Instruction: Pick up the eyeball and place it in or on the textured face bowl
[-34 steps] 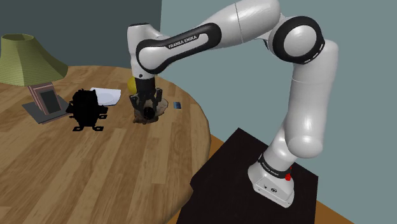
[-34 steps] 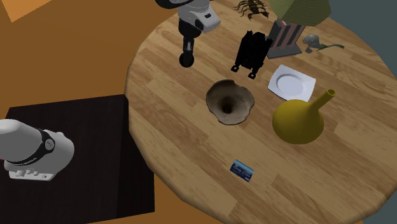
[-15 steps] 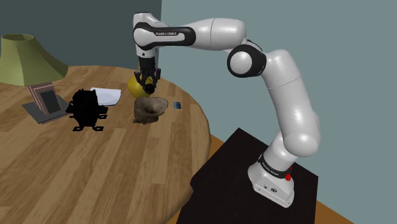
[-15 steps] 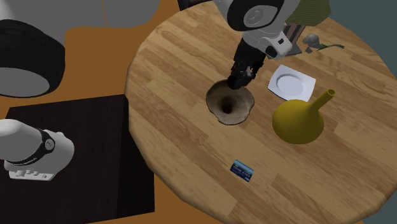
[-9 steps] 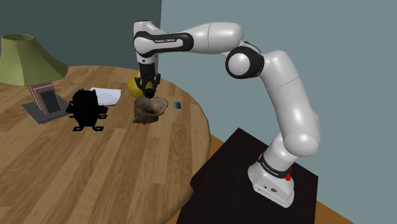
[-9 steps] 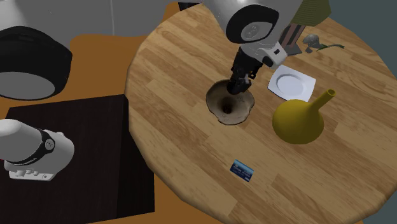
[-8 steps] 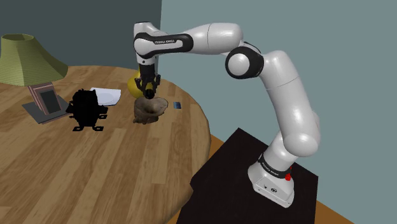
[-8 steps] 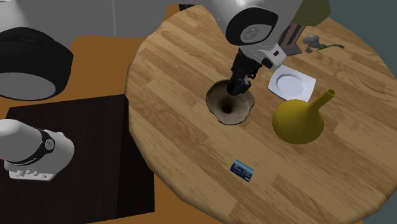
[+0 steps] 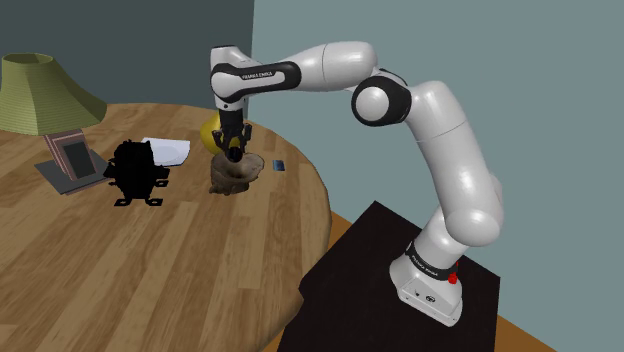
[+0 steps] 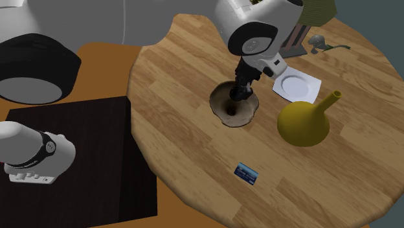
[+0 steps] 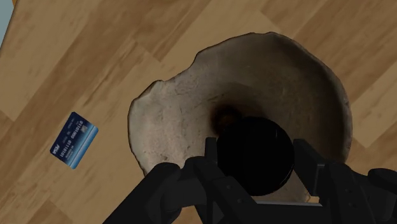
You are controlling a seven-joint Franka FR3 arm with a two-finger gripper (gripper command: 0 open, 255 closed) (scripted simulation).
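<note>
Wrist view: the gripper (image 11: 256,160) is clenched on the eyeball (image 11: 254,143), drawn as a plain black ball, right above the bowl's dark hollow.
Bowl (image 10: 226,111): tan, rough, ragged-rimmed, on the round wooden table (image 10: 181,71).
Contact: the ball seems just inside the rim; whether it touches, I can't tell.
Nearby: blue card (image 11: 74,140), yellow funnel (image 10: 304,124), white plate (image 10: 296,84).

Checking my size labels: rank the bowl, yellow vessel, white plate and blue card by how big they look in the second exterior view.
1. yellow vessel and bowl: about alike, so unranked
2. white plate
3. blue card: smallest
</note>
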